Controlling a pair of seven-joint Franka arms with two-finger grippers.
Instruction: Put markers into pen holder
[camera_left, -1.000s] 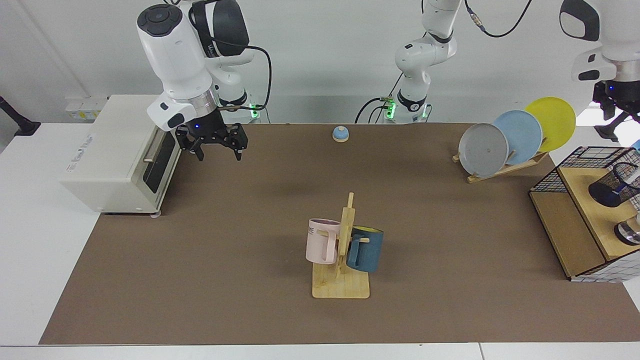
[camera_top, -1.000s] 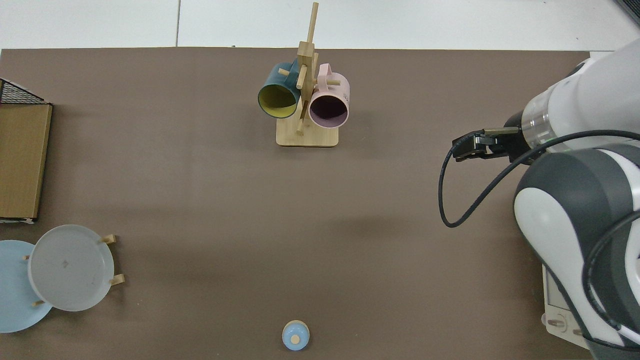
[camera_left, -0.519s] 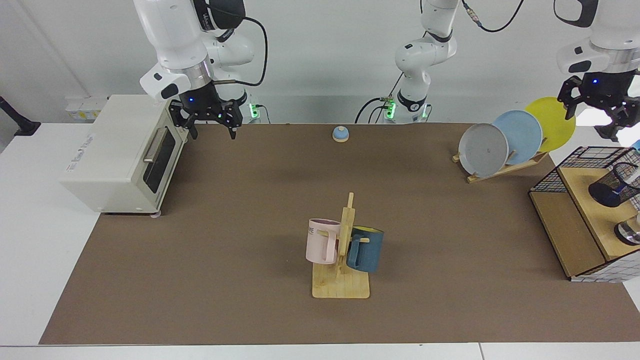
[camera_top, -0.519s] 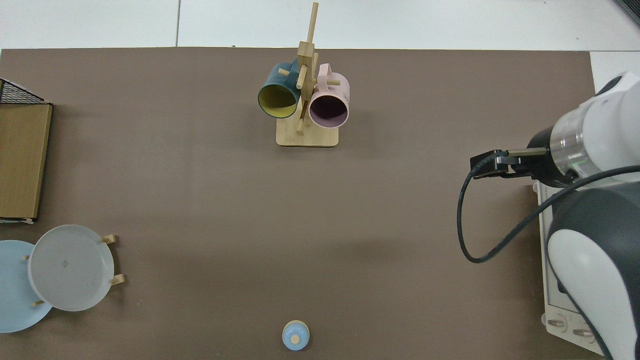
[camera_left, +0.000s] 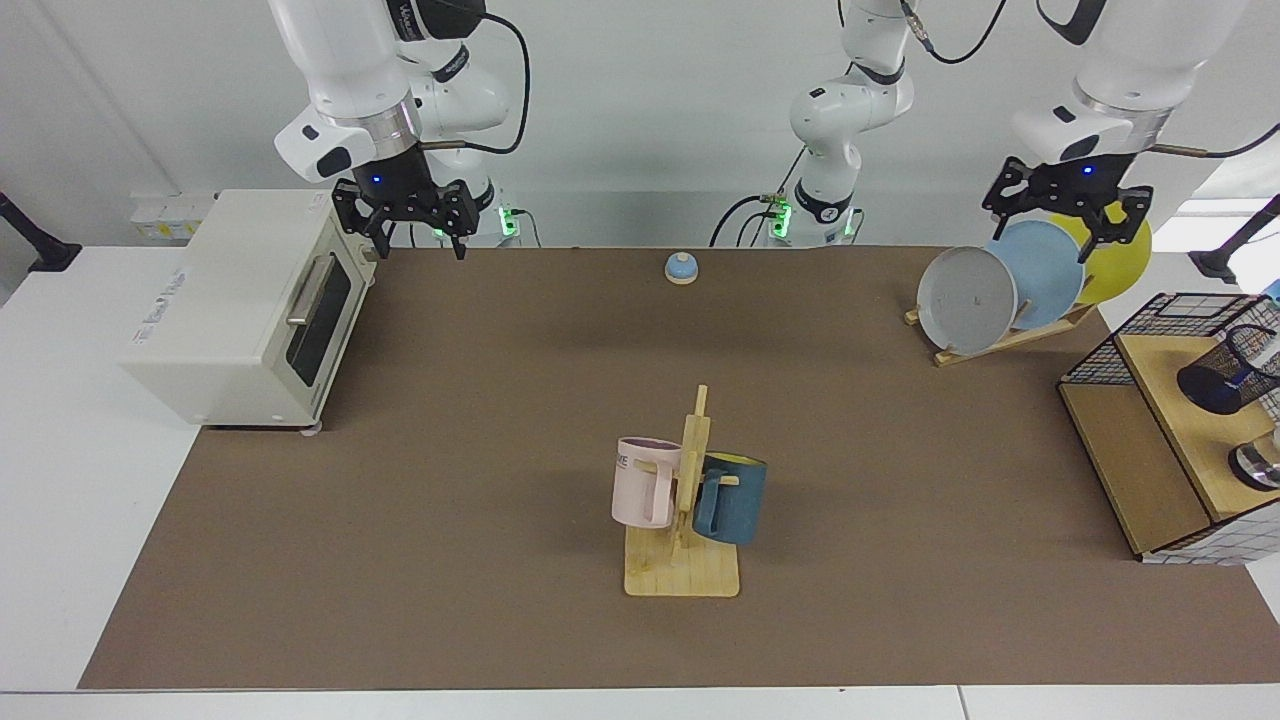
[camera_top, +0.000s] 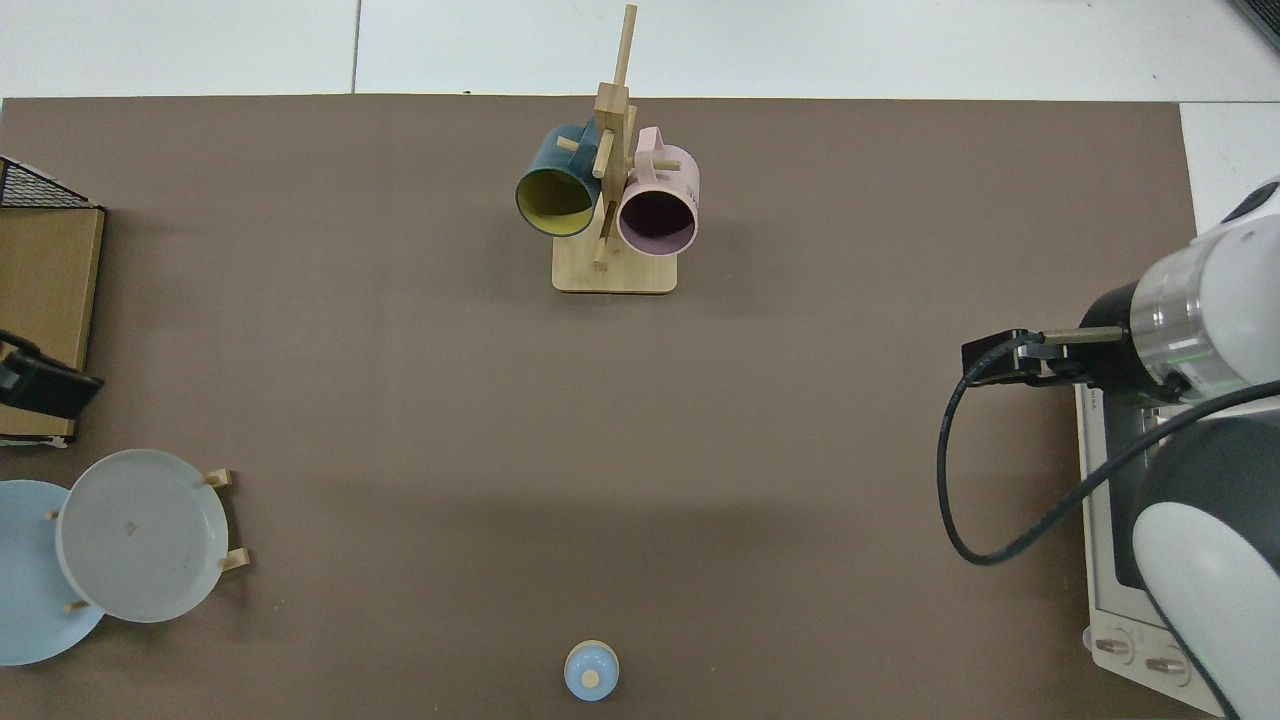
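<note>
Black wire mesh forms the pen holder (camera_left: 1228, 372), which is standing on the wooden shelf (camera_left: 1180, 420) at the tabletop's (camera_left: 500, 450) edge, with a trace of blue inside it that is probably the marker (camera_left: 1243, 380), though this is too small to confirm. Over the last second both arms have been retreating: the left pincer (camera_left: 1067, 212), formerly right by the pen holder, is now hanging empty in front of the plates (camera_left: 1040, 270), well apart from the shelf, its fingers spread. The right pincer (camera_left: 409, 222) has likewise been lifting and pulling back toward the toaster oven (camera_left: 250, 310), and is now hovering beside the oven's top corner, fingers spread and gripping nothing. In the top view the right pincer (camera_top: 1000, 358) is appearing edge-on near the oven, while a dark part at the frame's border, probably the left pincer (camera_top: 40, 382), is showing beside the shelf (camera_top: 40, 300). Judged from this, the insertion is likely finished and both arms are clearing away. Each wrist is pointing straight down. The mug rack (camera_left: 685, 500) and the small bell (camera_left: 681, 267) are standing undisturbed.
</note>
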